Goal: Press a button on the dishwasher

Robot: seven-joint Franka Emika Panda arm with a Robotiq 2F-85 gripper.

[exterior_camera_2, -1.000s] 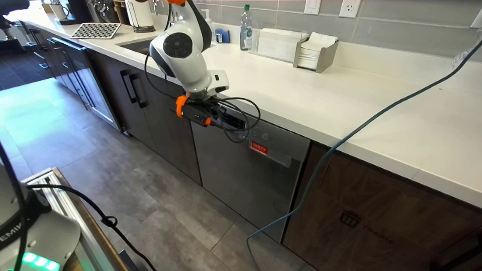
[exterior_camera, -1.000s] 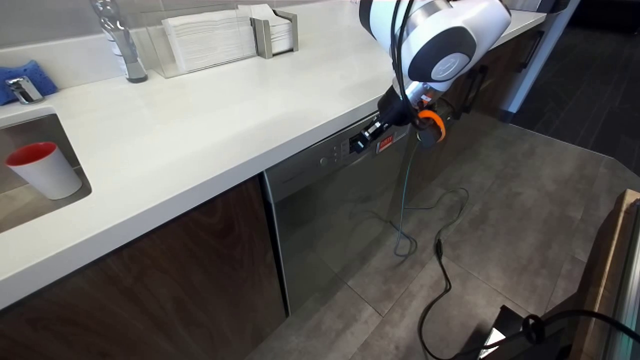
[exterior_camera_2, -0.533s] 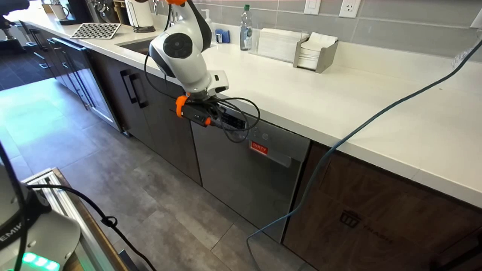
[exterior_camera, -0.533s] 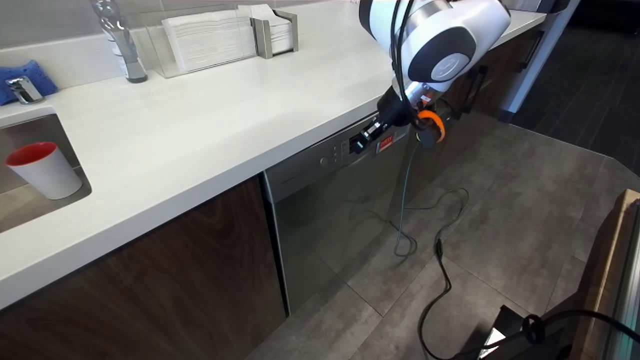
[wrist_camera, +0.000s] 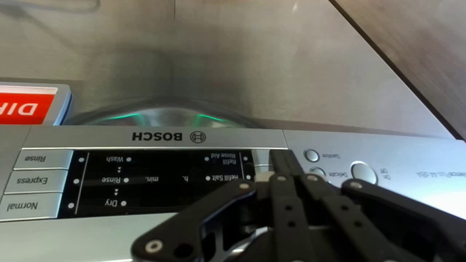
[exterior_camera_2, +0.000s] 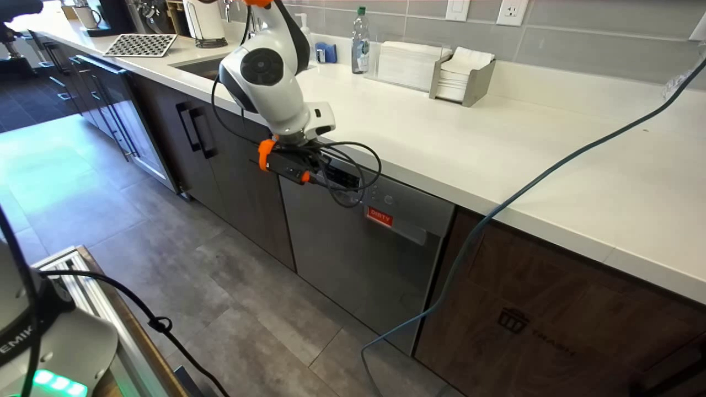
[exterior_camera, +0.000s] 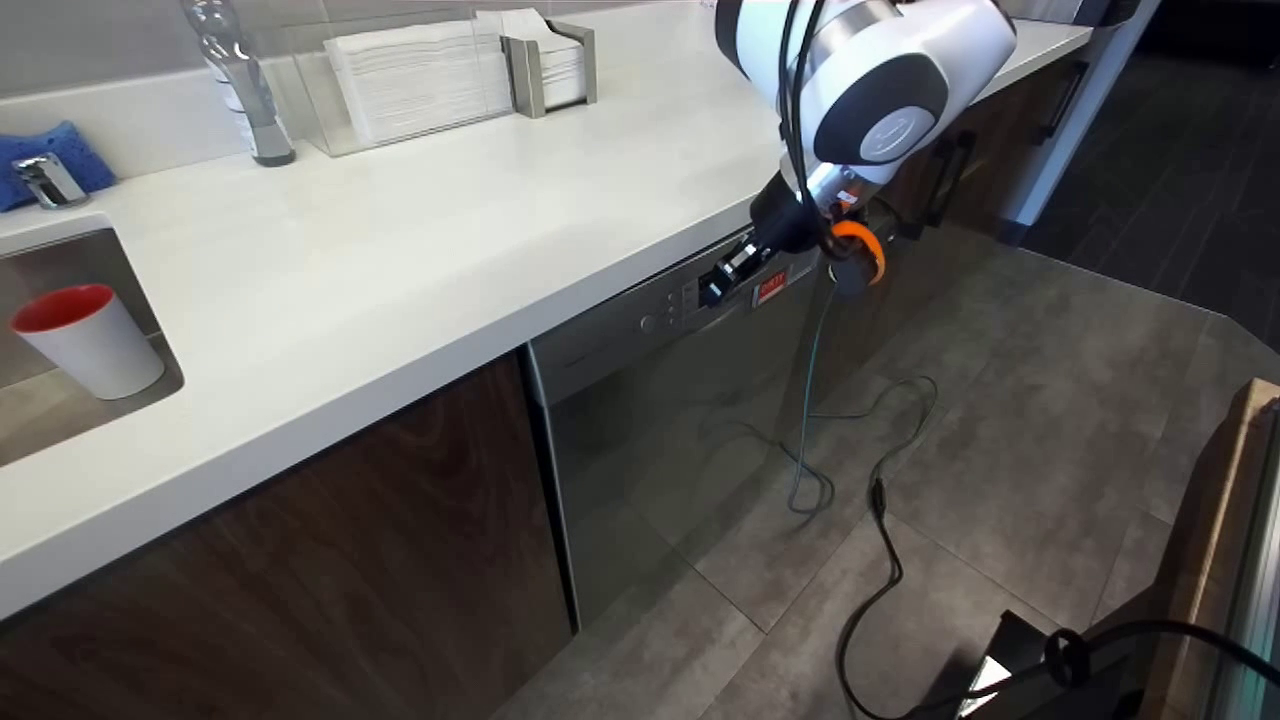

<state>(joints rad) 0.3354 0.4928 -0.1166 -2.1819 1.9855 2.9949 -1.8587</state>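
Note:
The dishwasher (exterior_camera: 660, 450) is a grey steel front under the counter, also in the other exterior view (exterior_camera_2: 353, 248). In the wrist view, which stands upside down, its black control strip (wrist_camera: 160, 182) shows with no red digits lit. Rinse, Express and Normal buttons (wrist_camera: 34, 182) line one end. My gripper (wrist_camera: 281, 152) is shut and empty, its fingertips over the column of flat buttons (wrist_camera: 261, 157) at the strip's other end, partly covering them. Whether they touch is unclear. Round Sanitize (wrist_camera: 311, 155) and On/Off (wrist_camera: 363, 173) buttons lie beside it. The gripper (exterior_camera: 712, 290) also shows at the strip in an exterior view.
A red DIRTY sign (exterior_camera: 770, 287) sits on the dishwasher's front near the gripper. The white countertop (exterior_camera: 480, 240) overhangs just above. Dark wooden cabinets (exterior_camera: 300, 560) flank it. Cables (exterior_camera_2: 353, 149) loop around the gripper. A blue cable (exterior_camera_2: 469, 242) hangs in front of the cabinets.
The arm and gripper have shifted very slightly along the control panel, a few pixels to the left in an exterior view. Nothing else has visibly moved.

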